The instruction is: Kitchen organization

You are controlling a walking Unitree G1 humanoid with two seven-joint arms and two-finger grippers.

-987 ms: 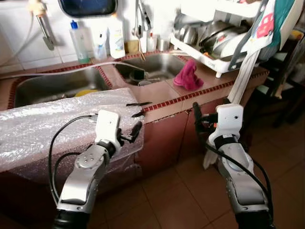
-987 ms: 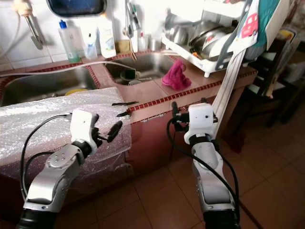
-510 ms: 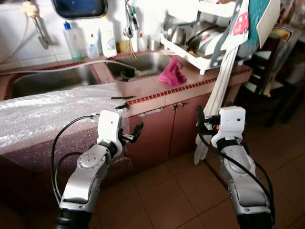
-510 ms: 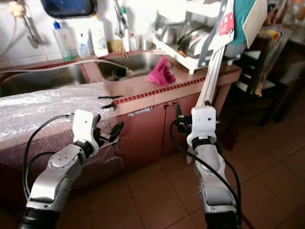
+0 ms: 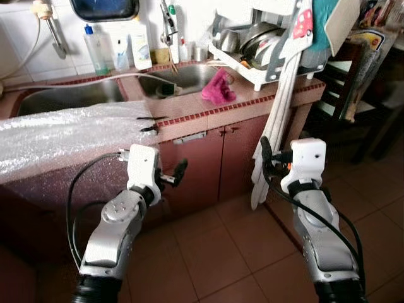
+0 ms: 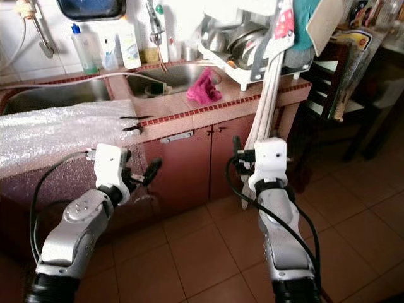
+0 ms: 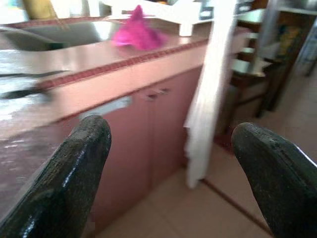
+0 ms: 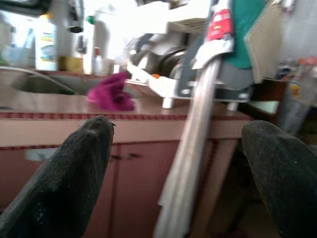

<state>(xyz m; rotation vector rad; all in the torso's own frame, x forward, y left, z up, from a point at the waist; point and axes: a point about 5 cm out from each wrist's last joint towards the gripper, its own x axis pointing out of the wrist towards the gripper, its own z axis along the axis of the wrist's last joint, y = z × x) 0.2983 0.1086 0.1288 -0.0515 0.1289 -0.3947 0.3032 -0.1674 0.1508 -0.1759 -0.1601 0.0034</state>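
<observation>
- Pink tiled counter (image 5: 208,113): you face it from the floor, its two cabinet doors (image 5: 221,158) below.
- Magenta cloth (image 5: 216,88): crumpled on the counter between the sink (image 5: 183,77) and the white dish rack (image 5: 252,63).
- Bubble wrap (image 5: 63,132): draped over the counter's left part, with a black tool (image 5: 151,123) at its edge.
- Bottles (image 5: 117,50) behind the sink: labels too blurred to read.
- Left gripper (image 7: 168,163): fingers spread, empty, held before the cabinet.
- Right gripper (image 8: 178,168): fingers spread, empty, near the long white cloth hanging in front of the counter.
</observation>
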